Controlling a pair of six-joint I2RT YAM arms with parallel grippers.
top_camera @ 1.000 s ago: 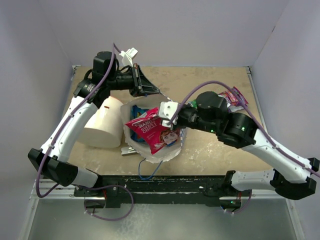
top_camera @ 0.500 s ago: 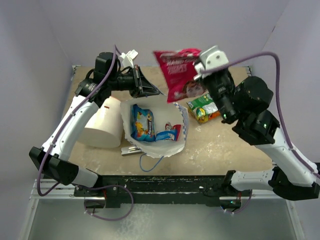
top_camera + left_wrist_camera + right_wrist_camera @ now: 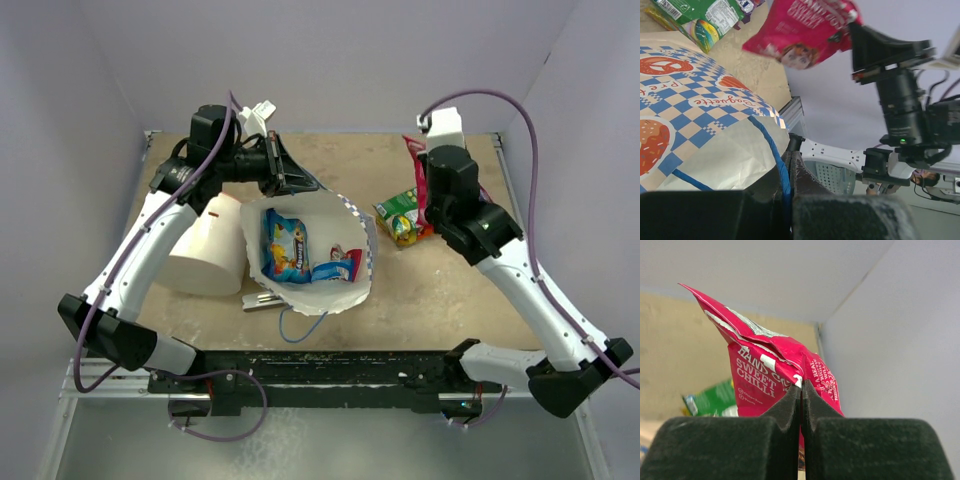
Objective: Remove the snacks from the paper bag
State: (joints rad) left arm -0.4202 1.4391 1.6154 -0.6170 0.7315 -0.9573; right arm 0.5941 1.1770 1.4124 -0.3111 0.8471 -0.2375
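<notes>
Low in the middle of the top view, the paper bag (image 3: 368, 255) lay open with two packets (image 3: 285, 250) inside, a metal clip (image 3: 262, 298) and a white cylinder (image 3: 205, 245) at its left. Our left gripper (image 3: 300, 183) pinched the bag's upper rim. At upper right, our right gripper (image 3: 801, 387) was clamped on a red packet (image 3: 775, 370) beside the green packet (image 3: 400, 215). We judged that dropping it came next, then reaching back over the bag's raised right wall.

A robotics lab test cell. Plain pale lilac-grey panel walls (image 3: 350, 60) box in a scuffed beige tabletop (image 3: 440, 290). A white-and-black jointed left robot arm (image 3: 140, 250) and its matching right arm (image 3: 530, 290), trailing purple cables (image 3: 478, 93), are bolted to a black metal rail (image 3: 330, 362) at the near edge.
</notes>
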